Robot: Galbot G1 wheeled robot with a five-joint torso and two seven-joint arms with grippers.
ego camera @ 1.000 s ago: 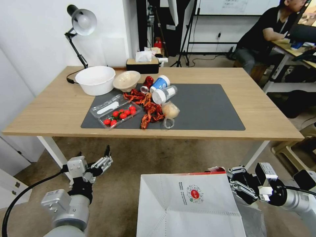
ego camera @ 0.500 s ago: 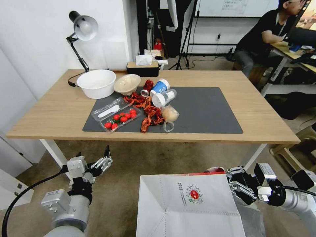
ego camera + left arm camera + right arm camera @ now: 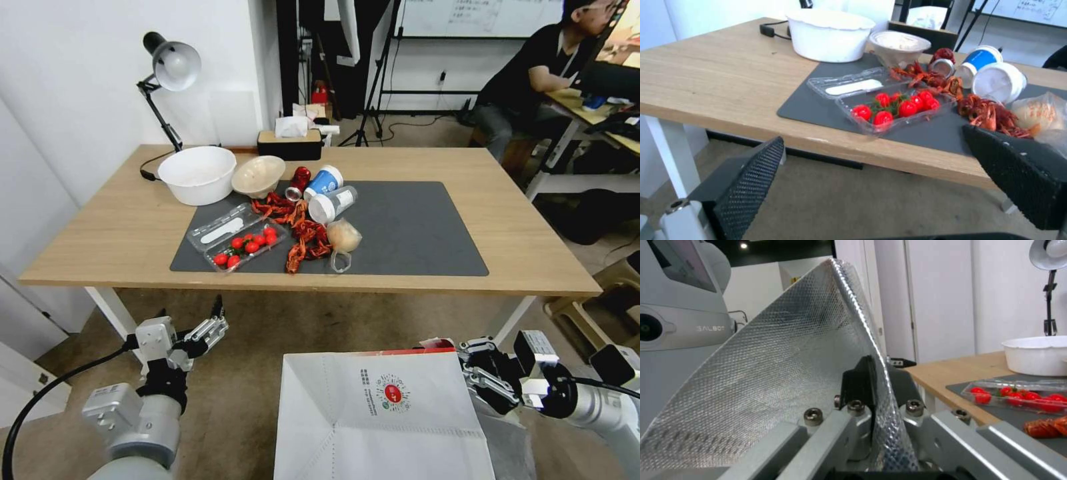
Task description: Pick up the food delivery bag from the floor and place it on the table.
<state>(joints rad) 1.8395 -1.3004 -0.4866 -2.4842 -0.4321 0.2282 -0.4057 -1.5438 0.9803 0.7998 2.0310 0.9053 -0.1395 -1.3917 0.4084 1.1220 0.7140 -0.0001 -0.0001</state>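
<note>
The food delivery bag (image 3: pixel 383 417), white with a round red logo, hangs low in front of me, off the floor (image 3: pixel 280 320) and below the table's front edge. My right gripper (image 3: pixel 475 375) is shut on the bag's right rim. In the right wrist view the bag's silver foil lining (image 3: pixel 786 373) is pinched between the fingers of my right gripper (image 3: pixel 876 380). My left gripper (image 3: pixel 212 325) hovers open and empty at the lower left, apart from the bag. The left wrist view shows its fingers (image 3: pixel 751 180) spread wide before the light-wood table (image 3: pixel 100 233).
The left half of the dark grey mat (image 3: pixel 413 227) holds a tomato tray (image 3: pixel 243 243), red crayfish (image 3: pixel 300 230), cups (image 3: pixel 330 193) and a bagged bun (image 3: pixel 343 237), with two bowls (image 3: pixel 197 173) at its far left corner. A lamp (image 3: pixel 170 67) and tissue box (image 3: pixel 290 140) stand behind. The mat's right half is bare.
The whole head view has shifted, so the table sits slightly lower in the picture: the camera moved. The bag and both grippers keep the same pose relative to me.
</note>
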